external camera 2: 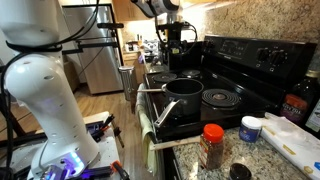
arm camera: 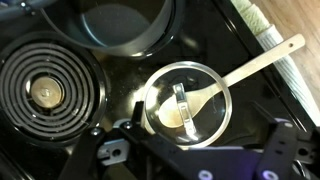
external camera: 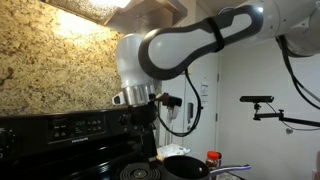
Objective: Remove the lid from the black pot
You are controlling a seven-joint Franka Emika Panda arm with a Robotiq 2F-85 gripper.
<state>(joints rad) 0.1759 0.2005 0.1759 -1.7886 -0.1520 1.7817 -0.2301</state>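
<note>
Directly beneath the wide-open, empty hand lies the lid, centred between its jaws; the bar handle runs across their closing line.

The white arm arches over and bends straight down at the wrist. Below the wrist, the gripper points downward, its dark fingers spread wide apart, gripping nothing.
</note>
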